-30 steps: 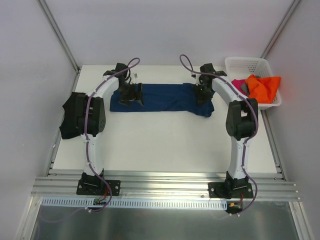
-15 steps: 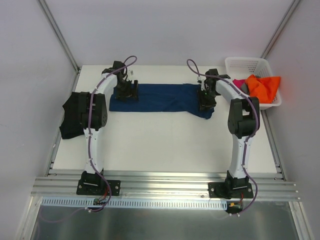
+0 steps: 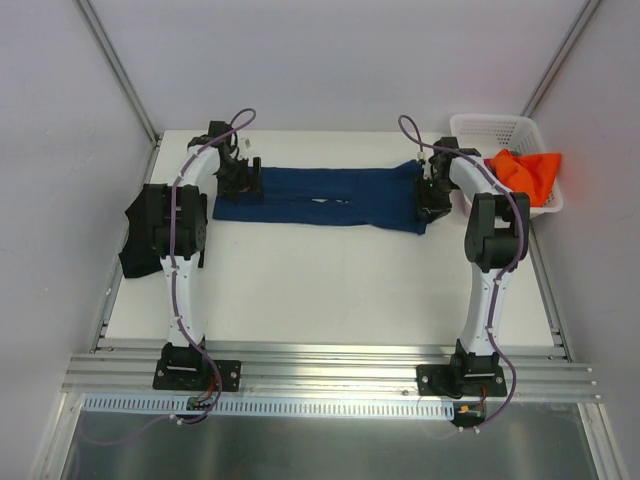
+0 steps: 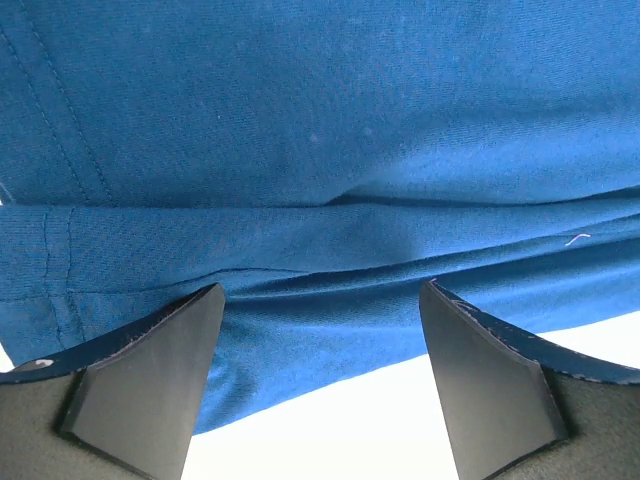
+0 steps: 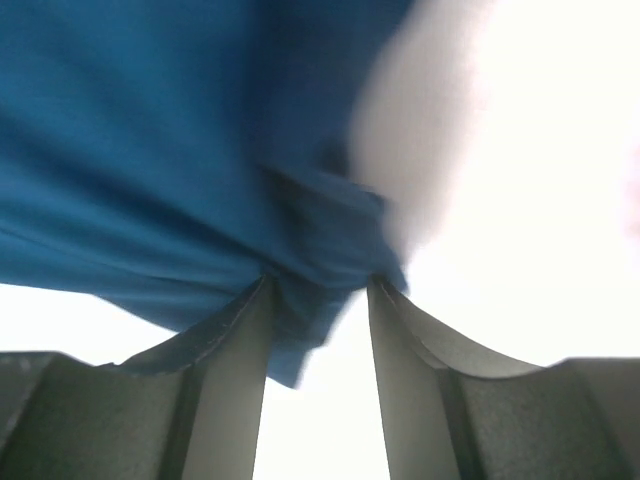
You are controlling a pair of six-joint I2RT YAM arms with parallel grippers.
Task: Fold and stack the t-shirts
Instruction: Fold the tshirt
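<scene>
Shows a black t-shirt [image 3: 133,250] bunched at the left edge of the white counter [image 3: 330,290]. Finds the left fingers [image 4: 150,380] spread wide over the left end of a navy t-shirt [image 3: 320,198], stretched lengthwise across the far half. Catches a bunch of its right end between the half-parted right fingers [image 5: 225,400]; cannot tell whether gripped. Ends with an orange t-shirt [image 3: 530,172] in the white lattice basket [image 3: 480,125].
</scene>
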